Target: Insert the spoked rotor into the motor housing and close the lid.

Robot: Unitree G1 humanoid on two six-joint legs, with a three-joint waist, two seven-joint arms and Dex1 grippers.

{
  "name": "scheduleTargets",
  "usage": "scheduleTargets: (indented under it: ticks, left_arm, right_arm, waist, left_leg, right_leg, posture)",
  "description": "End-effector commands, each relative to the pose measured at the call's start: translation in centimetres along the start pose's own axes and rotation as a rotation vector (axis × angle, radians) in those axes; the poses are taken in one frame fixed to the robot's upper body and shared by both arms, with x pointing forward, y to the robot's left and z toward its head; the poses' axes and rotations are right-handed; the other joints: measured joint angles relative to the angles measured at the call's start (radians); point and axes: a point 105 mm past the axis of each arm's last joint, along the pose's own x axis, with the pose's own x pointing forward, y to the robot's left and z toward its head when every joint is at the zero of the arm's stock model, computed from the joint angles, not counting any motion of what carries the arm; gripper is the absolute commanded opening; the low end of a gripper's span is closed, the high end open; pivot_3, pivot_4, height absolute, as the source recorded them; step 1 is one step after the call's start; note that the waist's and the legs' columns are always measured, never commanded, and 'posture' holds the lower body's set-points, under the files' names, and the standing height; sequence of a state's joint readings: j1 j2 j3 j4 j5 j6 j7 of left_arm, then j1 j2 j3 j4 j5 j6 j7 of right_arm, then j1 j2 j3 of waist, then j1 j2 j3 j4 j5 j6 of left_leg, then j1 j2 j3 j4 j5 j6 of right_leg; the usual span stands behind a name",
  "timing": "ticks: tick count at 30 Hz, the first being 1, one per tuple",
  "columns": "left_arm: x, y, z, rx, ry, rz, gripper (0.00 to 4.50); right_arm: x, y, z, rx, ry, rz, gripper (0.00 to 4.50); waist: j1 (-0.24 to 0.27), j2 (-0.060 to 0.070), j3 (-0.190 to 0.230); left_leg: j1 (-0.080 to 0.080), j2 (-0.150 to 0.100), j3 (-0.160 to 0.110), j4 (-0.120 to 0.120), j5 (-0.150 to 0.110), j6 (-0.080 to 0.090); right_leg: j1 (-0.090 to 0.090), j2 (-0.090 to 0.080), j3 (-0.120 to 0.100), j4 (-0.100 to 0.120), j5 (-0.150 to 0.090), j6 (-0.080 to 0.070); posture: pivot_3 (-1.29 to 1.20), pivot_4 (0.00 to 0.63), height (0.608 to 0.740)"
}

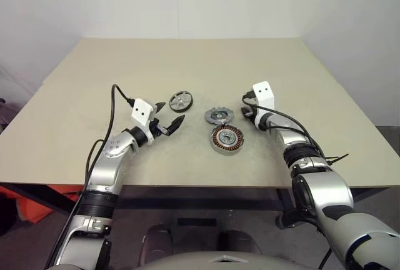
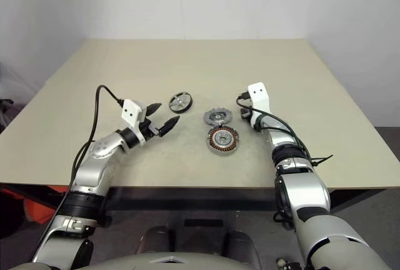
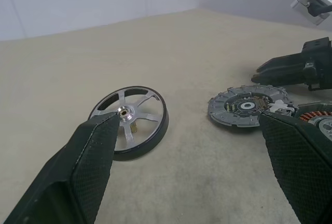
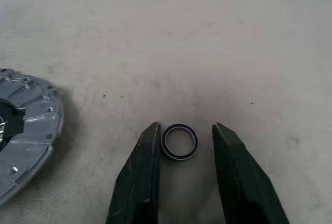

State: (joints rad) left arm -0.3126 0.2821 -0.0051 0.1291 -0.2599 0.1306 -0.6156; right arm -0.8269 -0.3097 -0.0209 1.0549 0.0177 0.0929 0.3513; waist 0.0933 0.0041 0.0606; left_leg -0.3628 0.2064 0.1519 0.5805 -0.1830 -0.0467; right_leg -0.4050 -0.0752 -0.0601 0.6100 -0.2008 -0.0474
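The spoked rotor [image 1: 180, 100] lies tilted on the table, dark rim around a shiny spoked face, just beyond my left gripper [image 1: 173, 111], which is open and points at it. In the left wrist view the rotor [image 3: 129, 123] sits by one fingertip. The grey notched lid [image 1: 219, 116] lies just behind the motor housing [image 1: 226, 139], whose copper windings show. My right gripper [image 4: 184, 126] is low over the table to the right of the lid [image 4: 23, 130]. Its fingers straddle a small thin ring [image 4: 179, 141], one touching it and the other a little apart.
The beige table [image 1: 187, 64] reaches far back and to both sides of the parts. Its front edge runs just below the housing. A black cable loops off each wrist camera.
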Motion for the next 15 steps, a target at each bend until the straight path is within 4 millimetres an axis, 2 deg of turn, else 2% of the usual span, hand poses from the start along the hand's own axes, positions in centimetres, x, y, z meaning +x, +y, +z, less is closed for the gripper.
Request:
scheduleTargets:
  ticks: [1, 12, 15]
  left_arm:
    - [0.06, 0.51, 2.05, 0.045, -0.054, 0.01, 4.5]
    - [-0.08, 0.84, 2.24, 0.055, -0.059, 0.026, 4.5]
    - [0.04, 0.78, 2.43, 0.061, -0.061, 0.024, 4.5]
  right_arm:
    - [0.1, -0.13, 1.43, -0.011, -0.025, 0.0, 1.8]
    - [0.05, 0.0, 1.19, -0.004, -0.002, 0.022, 1.8]
    - [0.0, -0.11, 1.16, 0.004, -0.002, 0.022, 1.23]
  waist:
    - [0.0, 0.0, 0.0]
    - [0.0, 0.0, 0.0]
    - [0.0, 0.0, 0.0]
  left_leg:
    - [0.0, 0.0, 0.0, 0.0, 0.0, 0.0]
    - [0.0, 0.0, 0.0, 0.0, 0.0, 0.0]
    - [0.0, 0.0, 0.0, 0.0, 0.0, 0.0]
  right_leg:
    - [0.0, 0.0, 0.0, 0.0, 0.0, 0.0]
    - [0.0, 0.0, 0.0, 0.0, 0.0, 0.0]
    - [0.0, 0.0, 0.0, 0.0, 0.0, 0.0]
  posture:
    - [0.0, 0.0, 0.74]
    - [0.0, 0.0, 0.74]
    - [0.0, 0.0, 0.74]
